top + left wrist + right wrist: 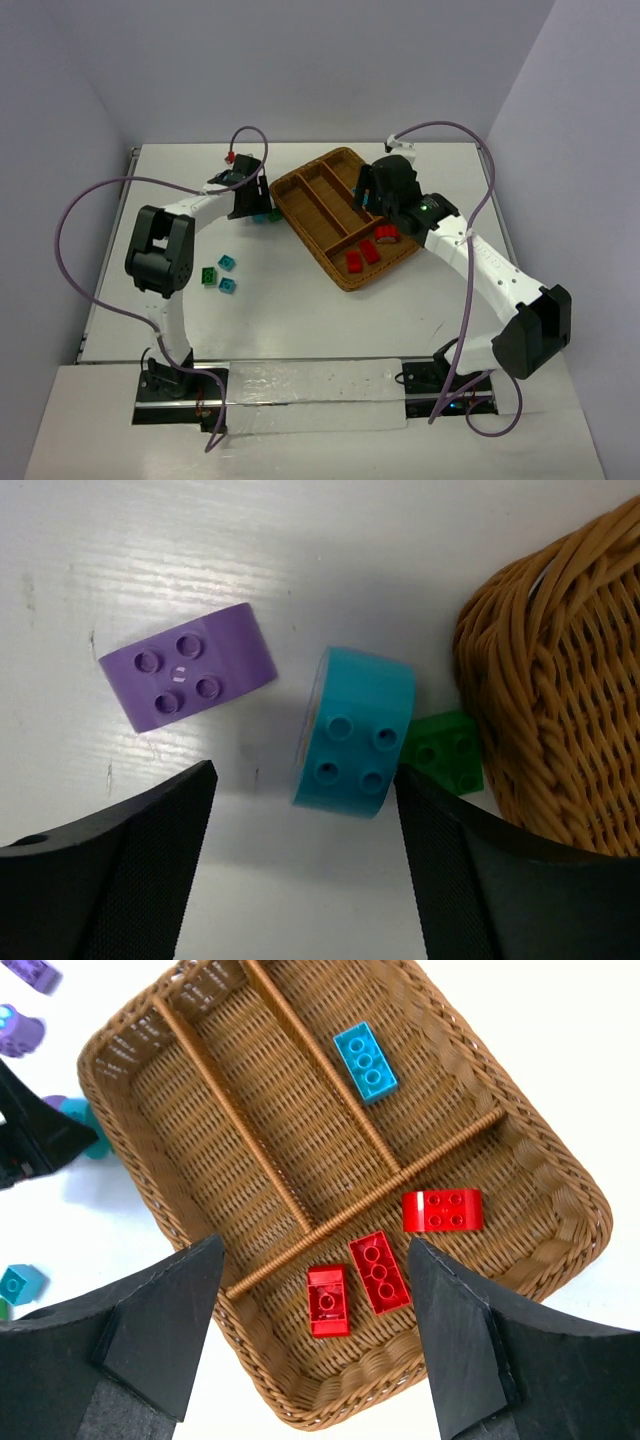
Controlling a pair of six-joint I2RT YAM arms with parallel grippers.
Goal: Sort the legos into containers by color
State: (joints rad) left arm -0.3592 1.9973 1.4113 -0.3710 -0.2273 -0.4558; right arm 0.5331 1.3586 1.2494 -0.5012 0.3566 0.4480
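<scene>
The wicker tray (343, 153) lies at the table's middle right. In the right wrist view its crosswise compartment holds three red legos (379, 1272) and one long compartment holds a teal lego (365, 1062). My right gripper (315, 1330) hovers open and empty above the crosswise compartment. My left gripper (305, 870) is open and low over the table, just left of the tray (560, 680). A rounded teal lego (355, 732) lies just ahead of its jaws, with a rounded purple lego (187, 680) to its left and a green lego (447, 752) against the tray.
A green lego (208, 276) and two teal legos (228, 263) lie loose at the table's left. Purple legos (30, 972) lie left of the tray. Purple cables loop above both arms.
</scene>
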